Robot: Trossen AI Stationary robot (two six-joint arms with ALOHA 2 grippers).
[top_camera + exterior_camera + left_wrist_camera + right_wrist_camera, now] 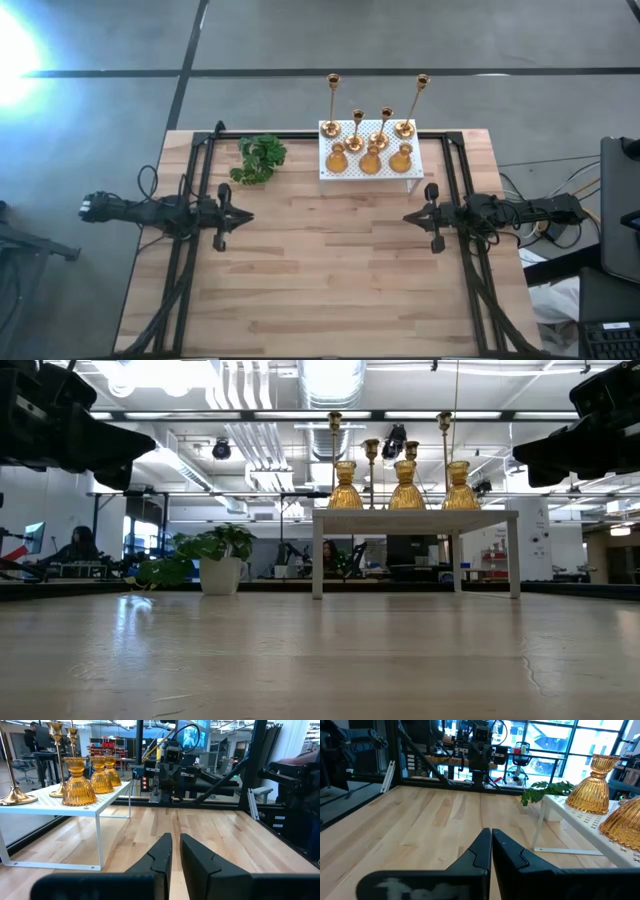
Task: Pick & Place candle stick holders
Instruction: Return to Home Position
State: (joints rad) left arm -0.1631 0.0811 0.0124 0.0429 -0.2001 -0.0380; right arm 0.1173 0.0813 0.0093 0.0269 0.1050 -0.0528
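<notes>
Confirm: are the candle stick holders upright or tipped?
Upright: all seven candle stick holders stand on their bases on the white perforated stand.

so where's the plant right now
In the high view the plant sits at the table's far edge, left of centre, just left of the white stand that holds the gold candle holders.

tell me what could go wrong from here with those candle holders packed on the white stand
1. The seven candle stick holders stand close together on the white perforated stand, so reaching for a squat one could knock a neighbour.
2. The tall thin-stemmed holders sit behind the squat row and look top-heavy; a brush may topple them.
3. The left tool and right tool are both shut, and must open before any grasp.
</notes>
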